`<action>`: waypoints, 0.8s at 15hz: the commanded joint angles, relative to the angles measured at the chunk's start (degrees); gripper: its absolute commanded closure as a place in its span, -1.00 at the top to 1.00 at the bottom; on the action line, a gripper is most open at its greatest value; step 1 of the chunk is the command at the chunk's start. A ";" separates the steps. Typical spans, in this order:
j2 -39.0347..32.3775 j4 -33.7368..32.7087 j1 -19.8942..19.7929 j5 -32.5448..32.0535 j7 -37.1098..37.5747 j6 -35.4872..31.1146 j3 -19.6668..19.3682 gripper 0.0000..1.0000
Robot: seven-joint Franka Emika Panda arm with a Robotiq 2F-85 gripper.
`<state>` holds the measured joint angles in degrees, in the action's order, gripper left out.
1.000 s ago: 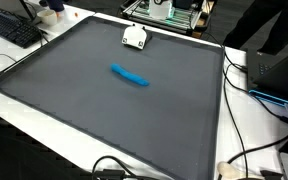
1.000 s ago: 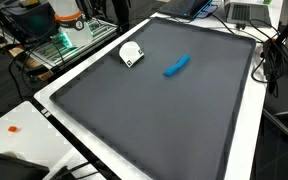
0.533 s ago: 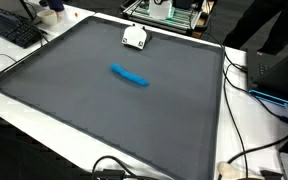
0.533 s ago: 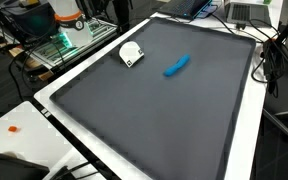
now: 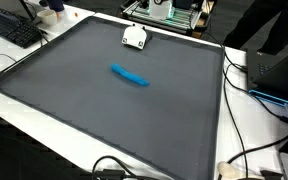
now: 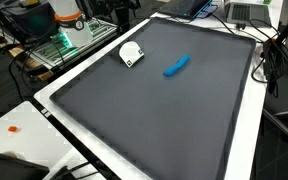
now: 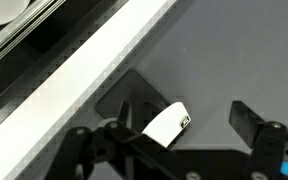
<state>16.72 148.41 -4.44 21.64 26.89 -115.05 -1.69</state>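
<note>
A small white object with a dark label [image 5: 134, 37] lies on the dark grey mat [image 5: 104, 110] near its far edge; it also shows in an exterior view [image 6: 131, 54]. A blue elongated object [image 5: 130, 75] lies near the mat's middle, seen too in an exterior view [image 6: 176, 66]. In the wrist view my gripper [image 7: 196, 130] is open, black fingers spread, and the white object [image 7: 167, 124] shows between them, closer to the left finger. How high I am above it cannot be told.
The mat [image 6: 164, 120] sits on a white table with a raised rim [image 7: 94, 70]. A keyboard [image 5: 12, 30] lies at one corner, cables [image 5: 246, 150] trail along one side, and a laptop [image 6: 249, 12] and equipment racks stand beyond the edges.
</note>
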 commanded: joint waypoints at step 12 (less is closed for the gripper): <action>-7.53 6.56 2.46 9.70 10.53 -17.49 3.07 1.00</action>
<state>10.95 154.12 -2.94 29.58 36.10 -129.17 1.00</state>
